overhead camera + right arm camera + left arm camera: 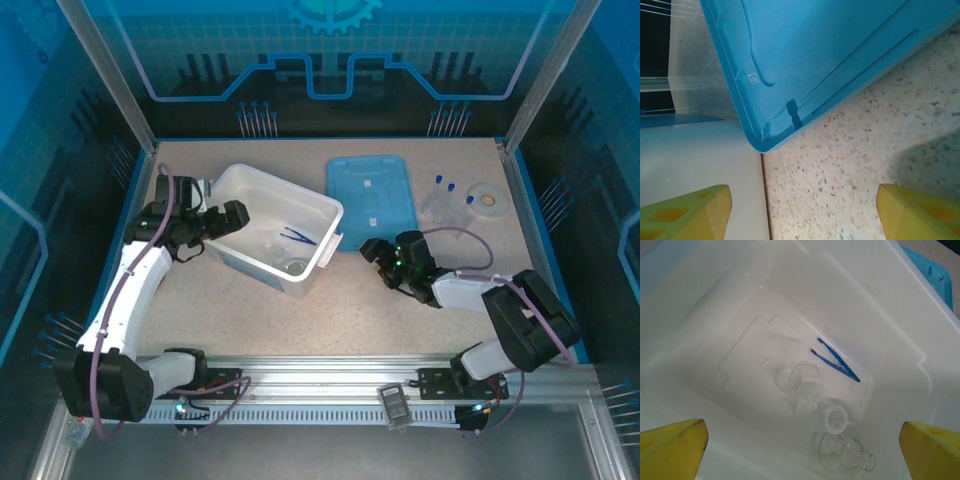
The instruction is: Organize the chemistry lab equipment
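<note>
In the white bin lie thin blue tweezers and clear glassware. The left wrist view looks down into it: tweezers, a clear beaker on its side, a second one and a small flask-like piece. My left gripper hangs open over the bin's left side, with its yellow fingertips wide apart and nothing between them. Blue-capped clear tubes lie right of the blue lid. My right gripper is open just above the table at the lid's near-left corner, holding nothing.
A white tape ring lies at the far right of the table. A small grey device rests on the front rail. The bin wall stands close to the right gripper's left finger. Speckled tabletop stretches in front of the bin.
</note>
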Robot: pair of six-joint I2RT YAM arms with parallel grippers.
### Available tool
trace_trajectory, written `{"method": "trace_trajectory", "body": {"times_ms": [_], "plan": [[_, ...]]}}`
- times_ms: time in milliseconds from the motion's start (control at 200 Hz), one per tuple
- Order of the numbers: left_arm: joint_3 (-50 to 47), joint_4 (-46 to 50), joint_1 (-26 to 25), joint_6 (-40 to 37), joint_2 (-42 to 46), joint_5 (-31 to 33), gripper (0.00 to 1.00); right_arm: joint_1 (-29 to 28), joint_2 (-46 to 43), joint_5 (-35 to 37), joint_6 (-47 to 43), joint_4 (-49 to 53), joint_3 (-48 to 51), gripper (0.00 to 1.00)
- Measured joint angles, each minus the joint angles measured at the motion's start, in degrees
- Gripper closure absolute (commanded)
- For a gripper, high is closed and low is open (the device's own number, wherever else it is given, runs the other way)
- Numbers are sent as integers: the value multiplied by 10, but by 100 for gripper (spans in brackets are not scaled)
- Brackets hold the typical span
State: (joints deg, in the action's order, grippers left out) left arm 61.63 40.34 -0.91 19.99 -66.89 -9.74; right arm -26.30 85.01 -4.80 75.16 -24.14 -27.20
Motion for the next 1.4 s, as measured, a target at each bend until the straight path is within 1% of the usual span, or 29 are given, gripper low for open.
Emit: {"method": "trace_trajectory", "body": {"times_ms": [375, 600, 731, 851, 1011, 1191, 1401], "plan": [[-16, 7, -9, -6, 24, -2, 1, 4, 107, -30, 76, -159, -18, 26], [-19, 20, -18, -5, 37, -7, 1, 6, 134, -29, 105, -207, -24, 26], [-20, 23, -23, -4, 41, -7, 1, 12, 141, -32, 112, -208, -32, 26], [-26, 23, -24, -4, 49, -8, 1, 31, 149, -31, 115, -204, -44, 26], [-30, 27, -36, -3, 83, -21, 1, 64, 150, -12, 112, -183, -60, 25], [-29, 27, -45, -3, 123, -31, 1, 73, 150, 1, 100, -144, -94, 25], [-14, 41, -69, -5, 136, -41, 1, 104, 170, 1, 104, -150, -127, 25]]}}
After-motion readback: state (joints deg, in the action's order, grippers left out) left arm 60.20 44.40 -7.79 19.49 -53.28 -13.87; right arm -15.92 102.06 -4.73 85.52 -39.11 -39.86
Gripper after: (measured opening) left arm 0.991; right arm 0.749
